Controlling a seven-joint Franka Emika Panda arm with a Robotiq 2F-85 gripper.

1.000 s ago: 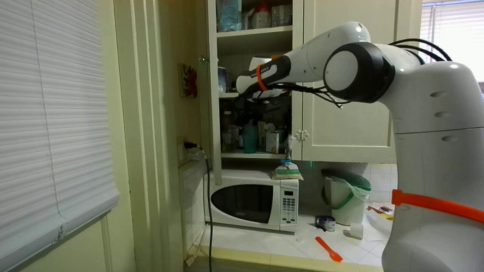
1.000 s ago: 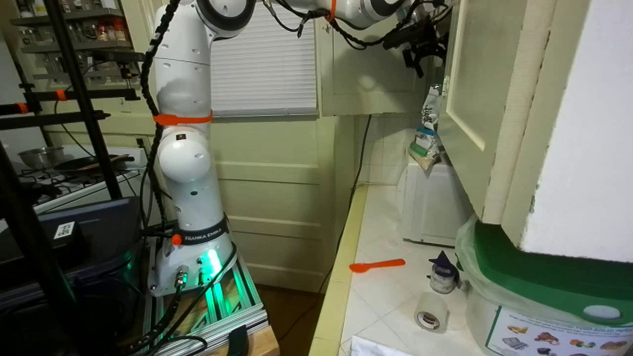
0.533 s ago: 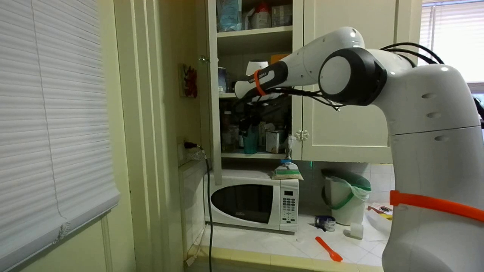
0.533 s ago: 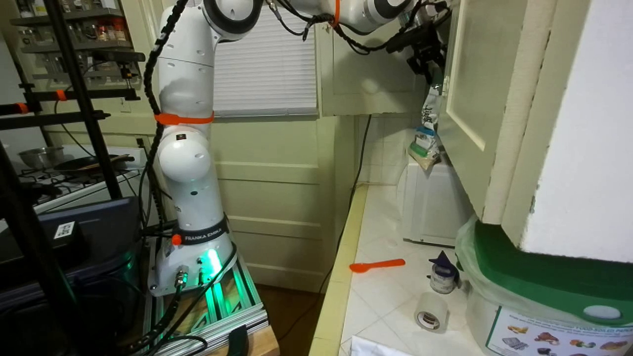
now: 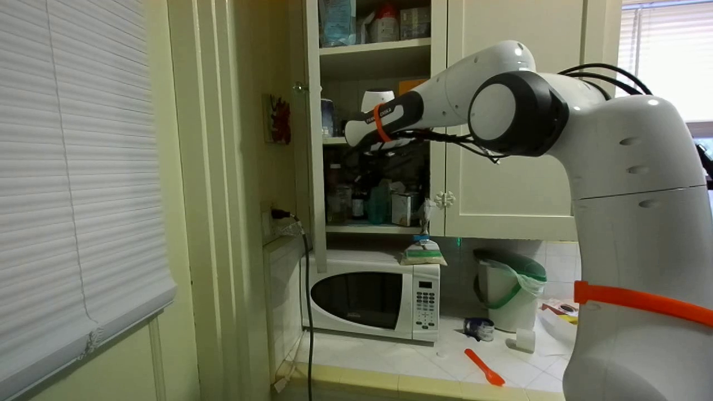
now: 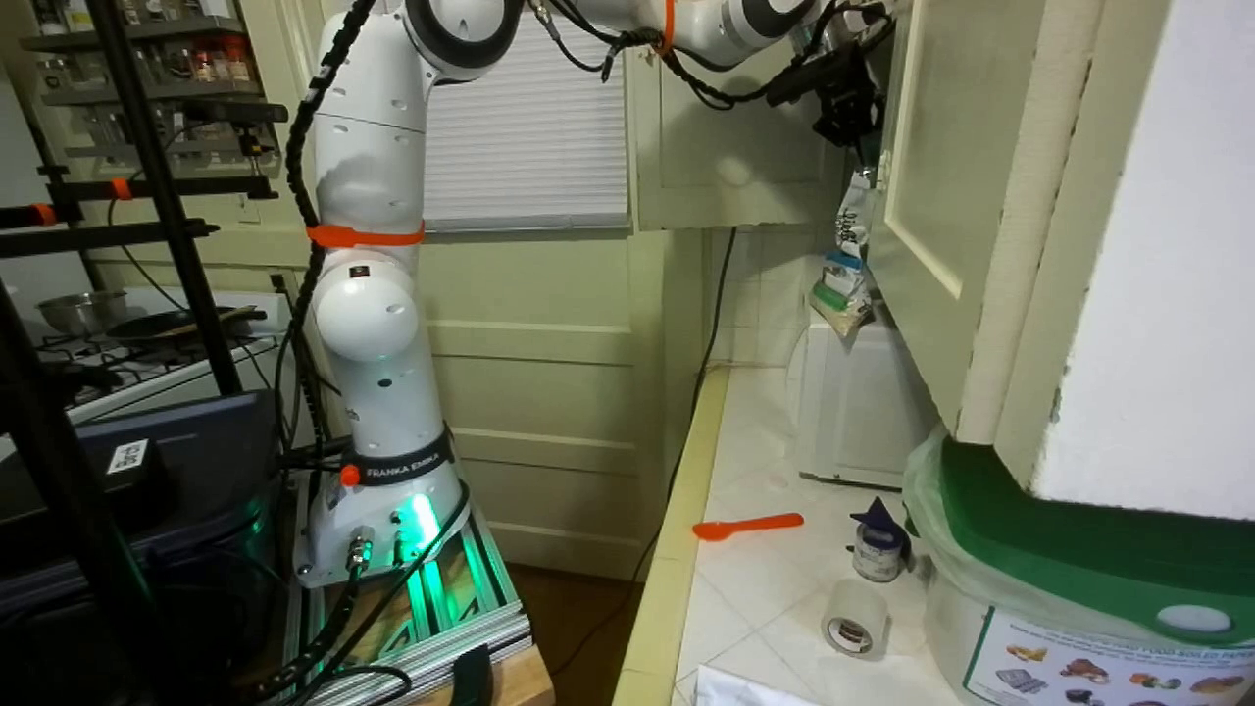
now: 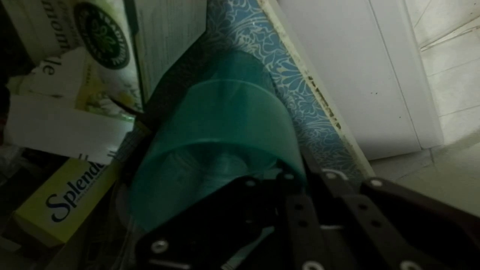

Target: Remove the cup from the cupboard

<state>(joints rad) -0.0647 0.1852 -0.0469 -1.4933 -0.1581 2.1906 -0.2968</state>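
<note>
The teal-green cup (image 7: 232, 112) fills the middle of the wrist view, its mouth turned toward the camera. My gripper (image 7: 298, 168) is shut on its wall at the rim, one finger inside the mouth and the other outside. In an exterior view the cup (image 5: 380, 205) stands on the bottom shelf of the cream-white cupboard (image 5: 384, 229), dim among other items. My dark gripper blends into the shadow above it there. Elsewhere the gripper (image 6: 851, 132) shows at the cupboard's opening, with the cup mostly hidden.
Close beside the cup are a tea box (image 7: 108, 45) and a yellow Splenda box (image 7: 63, 202). A white carton (image 5: 402, 209) stands to its right. Below are the microwave (image 5: 367, 301) and a clipped bag (image 5: 423, 252). The open cupboard door (image 5: 315, 139) flanks the left.
My gripper has come down to the cup and its jaws have gone from open to shut on the rim. The cup has shifted slightly to the right on the shelf.
</note>
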